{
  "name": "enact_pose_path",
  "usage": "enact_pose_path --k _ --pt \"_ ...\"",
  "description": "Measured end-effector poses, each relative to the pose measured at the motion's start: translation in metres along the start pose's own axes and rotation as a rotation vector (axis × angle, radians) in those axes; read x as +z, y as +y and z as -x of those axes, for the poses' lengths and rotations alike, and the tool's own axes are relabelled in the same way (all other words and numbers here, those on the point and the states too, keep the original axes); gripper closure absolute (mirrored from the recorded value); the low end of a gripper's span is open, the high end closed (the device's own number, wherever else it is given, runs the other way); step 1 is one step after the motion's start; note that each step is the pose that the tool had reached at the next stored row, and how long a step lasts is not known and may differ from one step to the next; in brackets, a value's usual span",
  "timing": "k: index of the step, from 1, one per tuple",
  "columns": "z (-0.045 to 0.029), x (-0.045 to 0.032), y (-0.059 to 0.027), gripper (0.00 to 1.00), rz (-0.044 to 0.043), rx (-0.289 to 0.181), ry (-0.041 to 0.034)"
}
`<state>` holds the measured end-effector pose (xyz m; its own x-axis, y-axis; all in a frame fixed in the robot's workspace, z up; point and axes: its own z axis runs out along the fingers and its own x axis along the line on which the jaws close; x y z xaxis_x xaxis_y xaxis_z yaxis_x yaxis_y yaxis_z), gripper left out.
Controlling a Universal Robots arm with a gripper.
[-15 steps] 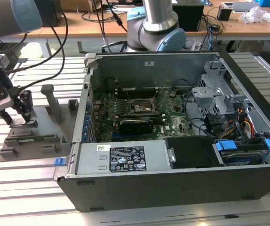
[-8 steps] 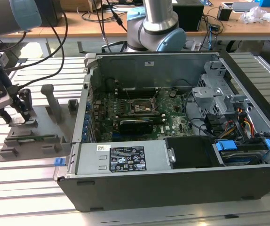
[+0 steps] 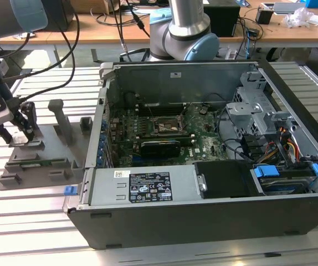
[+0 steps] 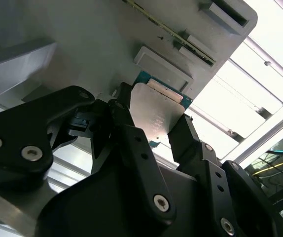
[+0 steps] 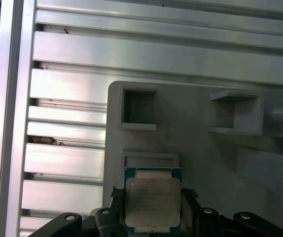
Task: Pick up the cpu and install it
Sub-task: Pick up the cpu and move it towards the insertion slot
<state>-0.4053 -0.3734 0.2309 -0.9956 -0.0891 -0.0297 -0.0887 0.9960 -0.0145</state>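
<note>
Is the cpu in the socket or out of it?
Out. The cpu is at the grey holder beside the case, gripper closed on it.

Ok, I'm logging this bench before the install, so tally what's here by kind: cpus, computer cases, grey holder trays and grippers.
cpu: 1
computer case: 1
grey holder tray: 1
gripper: 1
Total: 4

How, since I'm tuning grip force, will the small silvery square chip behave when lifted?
Probably rigid: the small silvery-grey square chip sits flat and unbent between the fingers of the tool. Likely slippery, given its smooth metal top. Being thin, probably light.
</note>
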Motion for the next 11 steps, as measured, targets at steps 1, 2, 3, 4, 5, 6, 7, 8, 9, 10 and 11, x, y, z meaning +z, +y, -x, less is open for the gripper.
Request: enact_pose_path --k 1,2,3,4,5,6,7,8,9,10,11 --pt "0.0 -0.0005 0.0 0.45 0.0 0.0 0.0" --pt "0.0 -0.0009 0.0 0.45 0.0 0.0 0.0" --pt "0.0 -0.0019 0.0 0.45 -0.0001 0.0 0.0002" --pt "0.0001 -0.0027 0.0 0.45 0.0 0.0 0.0001" --pt "0.0001 -0.0039 -0.0001 0.45 -0.0001 0.0 0.0001" --pt "0.0002 -0.005 -0.0001 0.45 0.0 0.0 0.0" --pt "0.0002 -0.0069 -0.0001 0.45 0.0 0.0 -0.0001" --pt "0.0003 -0.0081 -0.0001 0.45 0.0 0.0 0.0" --pt "0.0003 -0.0089 -0.0001 0.45 0.0 0.0 0.0" --pt "0.0003 -0.0099 -0.0002 0.45 0.0 0.0 0.0" --pt "0.0003 -0.0108 -0.0002 0.45 0.0 0.0 0.0"
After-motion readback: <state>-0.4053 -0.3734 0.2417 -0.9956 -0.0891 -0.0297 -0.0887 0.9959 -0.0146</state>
